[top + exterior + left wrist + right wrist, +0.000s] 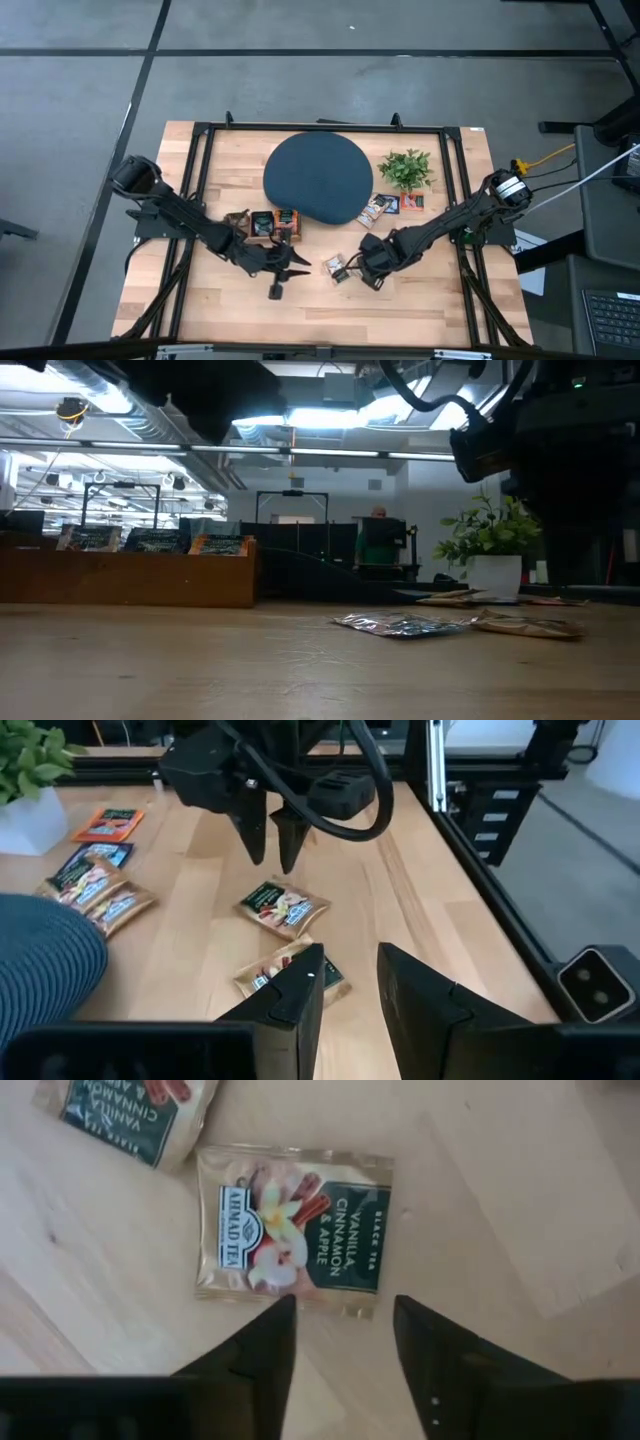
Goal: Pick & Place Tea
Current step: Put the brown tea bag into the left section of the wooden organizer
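Note:
Two tea sachets lie flat on the wooden table between my grippers. One (295, 1230) (285, 907) is dark green and pale, and the other (290, 975) lies just beside it; both show in the high view (336, 267). My right gripper (345, 1320) (362, 262) points down, open, its fingertips just above the first sachet's near edge. My left gripper (350, 990) (298, 262) is open and slants down toward the pair from the table's left. Nothing lies between its fingers.
A round dark disc (318, 177) lies at the table's far middle, with a small potted plant (406, 168) to its right. More sachets lie below the plant (388, 205). A low wooden box (130, 575) holds upright sachets (265, 222) left of the disc.

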`<control>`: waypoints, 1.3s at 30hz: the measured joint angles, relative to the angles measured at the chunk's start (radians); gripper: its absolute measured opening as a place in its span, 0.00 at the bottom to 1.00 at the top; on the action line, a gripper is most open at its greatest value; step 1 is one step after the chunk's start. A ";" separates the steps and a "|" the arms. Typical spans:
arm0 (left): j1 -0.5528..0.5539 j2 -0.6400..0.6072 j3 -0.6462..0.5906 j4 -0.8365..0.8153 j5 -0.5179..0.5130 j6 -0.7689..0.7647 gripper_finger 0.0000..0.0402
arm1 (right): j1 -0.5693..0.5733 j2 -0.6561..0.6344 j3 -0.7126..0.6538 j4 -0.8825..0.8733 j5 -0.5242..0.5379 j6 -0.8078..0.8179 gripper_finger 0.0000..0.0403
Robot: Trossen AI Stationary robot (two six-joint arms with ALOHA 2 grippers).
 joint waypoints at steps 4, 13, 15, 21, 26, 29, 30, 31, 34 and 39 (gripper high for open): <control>0.003 0.037 0.035 -0.012 0.001 0.006 0.23 | 0.001 0.000 -0.003 0.000 0.017 0.005 0.54; 0.003 0.054 0.040 -0.026 -0.003 -0.012 0.23 | 0.001 -0.008 -0.176 0.272 0.020 0.032 0.68; 0.003 0.054 0.040 -0.027 -0.006 -0.013 0.23 | 0.000 -0.009 -0.194 0.286 0.020 0.061 0.67; 0.004 0.054 0.040 -0.027 -0.024 -0.013 0.23 | 0.000 -0.008 -0.207 0.280 0.021 0.078 0.54; 0.004 0.054 0.040 -0.027 -0.034 -0.013 0.23 | -0.001 -0.008 -0.209 0.274 0.006 0.081 0.43; 0.004 0.054 0.040 -0.027 -0.035 -0.013 0.23 | 0.003 -0.007 -0.210 0.280 -0.001 0.083 0.40; 0.004 0.054 0.040 -0.027 -0.036 -0.013 0.23 | 0.006 -0.006 -0.210 0.288 -0.001 0.081 0.40; 0.004 0.054 0.040 -0.027 -0.038 -0.013 0.23 | 0.007 -0.005 -0.209 0.291 -0.001 0.081 0.40; 0.004 0.054 0.040 -0.027 -0.045 -0.013 0.23 | 0.007 -0.005 -0.209 0.294 -0.009 0.086 0.40; 0.004 0.054 0.040 -0.027 -0.046 -0.014 0.23 | 0.007 -0.005 -0.208 0.284 -0.012 0.128 0.40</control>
